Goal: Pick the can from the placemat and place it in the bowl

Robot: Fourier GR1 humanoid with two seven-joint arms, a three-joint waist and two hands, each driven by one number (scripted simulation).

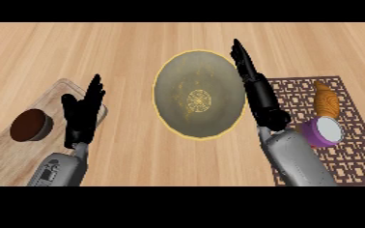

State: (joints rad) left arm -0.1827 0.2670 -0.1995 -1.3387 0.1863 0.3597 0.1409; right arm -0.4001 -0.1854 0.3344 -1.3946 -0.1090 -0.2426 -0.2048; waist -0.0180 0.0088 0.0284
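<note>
Pale wooden bench (pixel 107 43) carries a wide bowl (pixel 171 92). Right of the bowl, the purple can (pixel 322 131) stands upright on a brown placemat (pixel 292 89), near a croissant (pixel 326 99). Just right of the bowl the right hand (pixel 258 94) shows straight fingers, apart from the can. Left of the bowl the left hand (pixel 82 111) rests open above a board (pixel 50 94) with a dark cup (pixel 30 125)

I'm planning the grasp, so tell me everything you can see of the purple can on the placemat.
The purple cylindrical can has a whitish round end facing up and smooth purple sides, likely metal. It seems to stand upright on the dark brown lattice placemat. A tan croissant lies just behind it; contact is unclear. The open right robot hand does not hold it; its grey forearm overlaps the can's left edge.
</note>
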